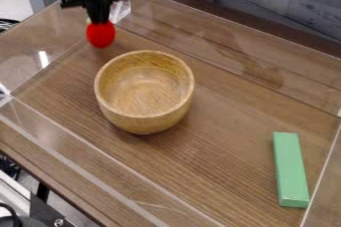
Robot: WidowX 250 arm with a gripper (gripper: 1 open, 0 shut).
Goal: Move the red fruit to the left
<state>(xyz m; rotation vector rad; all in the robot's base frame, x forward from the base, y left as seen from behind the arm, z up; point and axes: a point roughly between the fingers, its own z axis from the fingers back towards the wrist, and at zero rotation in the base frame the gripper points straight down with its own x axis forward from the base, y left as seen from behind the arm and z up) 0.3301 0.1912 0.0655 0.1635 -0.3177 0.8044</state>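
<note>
Near right of table (pixel 240 72): green block (pixel 290 169), flat; centre: wooden bowl (pixel 144 121), empty; far left: red fruit (pixel 100 35), small, glossy; judged light, rigid, slippery; end effector (pixel 99 17) clamped on its top, low over table; narrow upper part seems best hold.
</note>
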